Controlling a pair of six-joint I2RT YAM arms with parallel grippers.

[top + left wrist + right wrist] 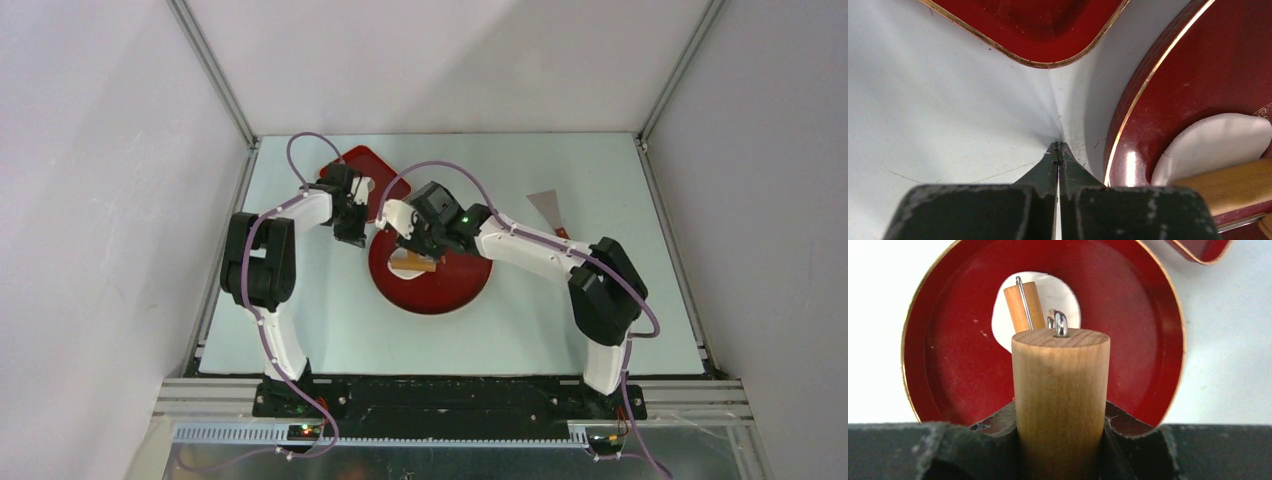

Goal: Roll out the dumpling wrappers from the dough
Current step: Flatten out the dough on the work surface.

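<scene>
Pale table (330, 320), red plate (440, 295) centre. My right gripper (415, 243) clamps rolling pin (1060, 390) handle; roller rests on 1 wrapper (1070, 297), plate's 9 o'clock side. My left gripper (1058, 147) pinched closed, holding nothing. I'd roll light, even, middle outward.

Lab robot cell, plain white walls (100, 150), aluminium frame (215, 75)

White dumpling wrapper (1218, 137), red gold-rimmed round tray (948, 365), tan wooden roller (1060, 400)
</scene>
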